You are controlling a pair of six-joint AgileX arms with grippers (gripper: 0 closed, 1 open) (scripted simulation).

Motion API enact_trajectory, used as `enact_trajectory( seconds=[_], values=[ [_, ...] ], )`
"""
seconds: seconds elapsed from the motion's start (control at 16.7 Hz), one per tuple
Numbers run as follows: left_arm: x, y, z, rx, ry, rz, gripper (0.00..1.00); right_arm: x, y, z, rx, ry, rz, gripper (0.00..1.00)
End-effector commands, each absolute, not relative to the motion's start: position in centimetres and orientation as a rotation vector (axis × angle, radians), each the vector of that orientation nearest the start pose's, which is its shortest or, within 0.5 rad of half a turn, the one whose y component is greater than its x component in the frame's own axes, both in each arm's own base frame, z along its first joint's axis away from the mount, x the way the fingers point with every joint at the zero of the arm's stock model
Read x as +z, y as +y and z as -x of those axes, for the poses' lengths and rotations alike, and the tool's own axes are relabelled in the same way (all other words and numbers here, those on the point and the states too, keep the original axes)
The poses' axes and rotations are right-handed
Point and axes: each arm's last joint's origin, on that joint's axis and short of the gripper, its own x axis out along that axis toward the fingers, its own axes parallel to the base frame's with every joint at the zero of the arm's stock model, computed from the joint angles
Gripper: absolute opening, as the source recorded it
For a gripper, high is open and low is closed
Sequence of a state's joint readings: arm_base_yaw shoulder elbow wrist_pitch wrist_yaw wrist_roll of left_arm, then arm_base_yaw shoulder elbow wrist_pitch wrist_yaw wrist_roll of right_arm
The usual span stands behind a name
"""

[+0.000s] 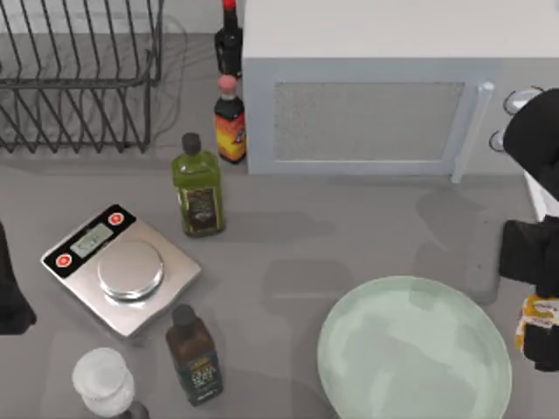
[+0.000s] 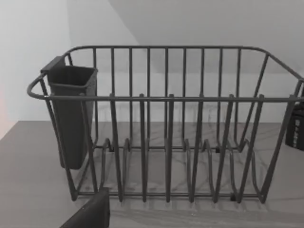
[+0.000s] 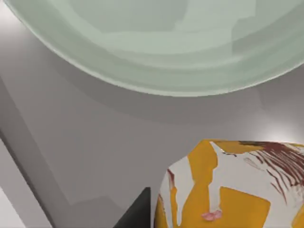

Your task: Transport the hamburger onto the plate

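Our landmark is the large, round, pale mint-green plate [image 1: 413, 349] with its shallow rim, lying on the grey table [image 1: 349, 236] toward the right side. Our right gripper [image 1: 534, 327] sits just beyond the plate's right rim, at the table's right edge, and it pinches the small orange-yellow and white hamburger [image 1: 538, 316]. The hamburger is beside the plate, not over it. In the right wrist view, the hamburger [image 3: 232, 187] sits close to the camera, with red streaks on its white patches, and the plate's curved rim [image 3: 142, 76] lies past it.

Left of the plate stands a square steel kitchen scale [image 1: 120, 266] with a round pan. A dark brown bottle [image 1: 194, 353] stands between scale and plate. Beyond the plate we see a green oil bottle [image 1: 199, 188] and a white microwave [image 1: 376, 87].

Our left gripper [image 1: 10, 288] rests at the table's left edge, far from the plate; we cannot tell its state. The left wrist view faces a dark wire dish rack [image 2: 166, 123].
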State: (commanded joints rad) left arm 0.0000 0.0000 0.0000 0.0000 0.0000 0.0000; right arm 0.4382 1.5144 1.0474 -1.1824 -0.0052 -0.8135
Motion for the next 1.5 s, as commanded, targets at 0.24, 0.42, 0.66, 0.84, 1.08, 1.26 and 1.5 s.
enact_trajectory(
  seconds=[0.24, 0.42, 0.66, 0.84, 1.08, 1.26, 1.5],
  values=[
    [16.0, -0.1, -10.6, 0.000, 0.000, 0.000, 1.00, 19.9, 13.6, -22.8, 1.505, 1.160, 1.400, 0.00],
    [16.0, -0.1, -10.6, 0.000, 0.000, 0.000, 1.00, 19.3, 15.8, -22.9, 1.843, 0.876, 1.677, 0.00],
    [16.0, -0.1, -10.6, 0.000, 0.000, 0.000, 1.00, 19.1, 18.2, -22.7, 2.136, 0.452, 1.955, 0.00],
    [16.0, -0.1, -10.6, 0.000, 0.000, 0.000, 1.00, 19.3, 19.4, -22.4, 2.228, 0.192, 2.093, 0.00],
    [16.0, -0.1, -10.6, 0.000, 0.000, 0.000, 1.00, 19.5, 20.0, -22.3, 2.258, 0.030, 2.175, 0.00],
    [16.0, -0.1, -10.6, 0.000, 0.000, 0.000, 1.00, 19.5, 20.0, -22.3, 2.258, 0.030, 2.175, 0.00],
    [16.0, -0.1, -10.6, 0.000, 0.000, 0.000, 1.00, 19.0, 19.9, -22.3, 2.262, 0.040, 2.169, 0.00]
  ],
)
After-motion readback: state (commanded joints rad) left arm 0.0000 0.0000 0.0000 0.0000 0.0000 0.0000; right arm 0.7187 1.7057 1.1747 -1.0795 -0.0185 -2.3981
